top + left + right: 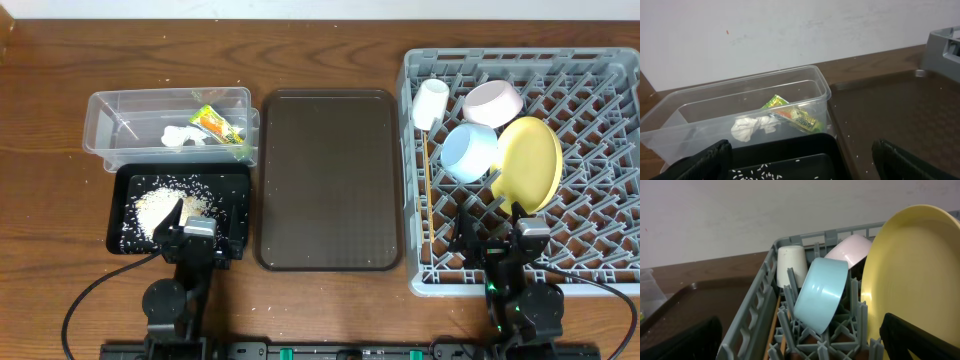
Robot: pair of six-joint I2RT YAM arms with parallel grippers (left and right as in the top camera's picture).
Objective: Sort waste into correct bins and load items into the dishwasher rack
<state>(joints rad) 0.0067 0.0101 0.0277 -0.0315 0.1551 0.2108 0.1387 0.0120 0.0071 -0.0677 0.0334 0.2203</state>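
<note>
**A:** Where is the waste now?

**B:** The snack wrapper (218, 124) and the crumpled white scrap (182, 136) lie side by side inside the clear tub (100, 110). The rice grains (163, 207) are in the black tub (180, 171), which stands just in front of the clear one on the wooden surface (60, 60).

**A:** And the dishes?

**B:** All are in the dishwasher rack (520, 58). The yellow plate (530, 162) stands on its edge. The light blue bowl (470, 152) is tilted between the pegs just to its left. The whitish bowl (493, 102) is behind them, and the small white cup (431, 104) is near the back left corner. A thin wooden line along the left wall is, I think, the chopsticks (425, 175), but the view is poor there.

**A:** What about the fingers?

**B:** The left fingers (705, 161) are spread wide and hold nothing, over the near edge of the black tub. The right fingers (920, 340) are also wide and empty, over the near part of the rack, in front of the plate. The brown tray (330, 180) lies between the tubs and the rack.
</note>
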